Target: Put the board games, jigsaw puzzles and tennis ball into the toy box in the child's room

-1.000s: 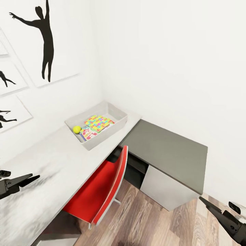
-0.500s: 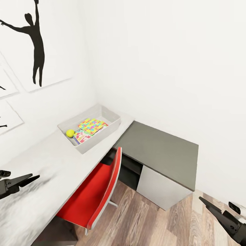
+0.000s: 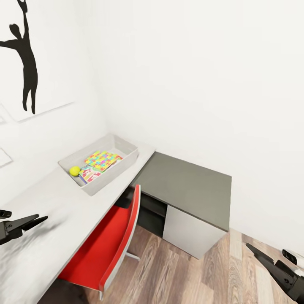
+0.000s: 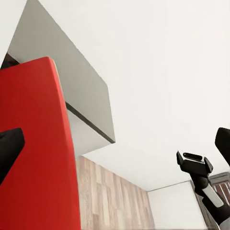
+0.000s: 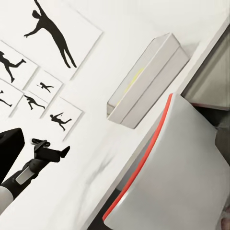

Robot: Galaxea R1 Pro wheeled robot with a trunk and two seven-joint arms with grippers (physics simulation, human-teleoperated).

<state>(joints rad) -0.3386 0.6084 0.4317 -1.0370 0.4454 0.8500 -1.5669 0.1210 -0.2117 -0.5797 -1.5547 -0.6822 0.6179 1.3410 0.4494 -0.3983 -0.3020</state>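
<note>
The grey plastic toy box, holding the yellow tennis ball and a colourful jigsaw puzzle, is seen well ahead of the left gripper. Nothing is held by either gripper; the right gripper aperture cannot be told. The turn should be kept slow.

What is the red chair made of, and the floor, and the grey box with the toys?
The red chair looks like smooth moulded plastic, with a pale edge. The brown floor looks like wood planks, streaky with grain. The grey toy box seems matte plastic, though that is uncertain.
</note>
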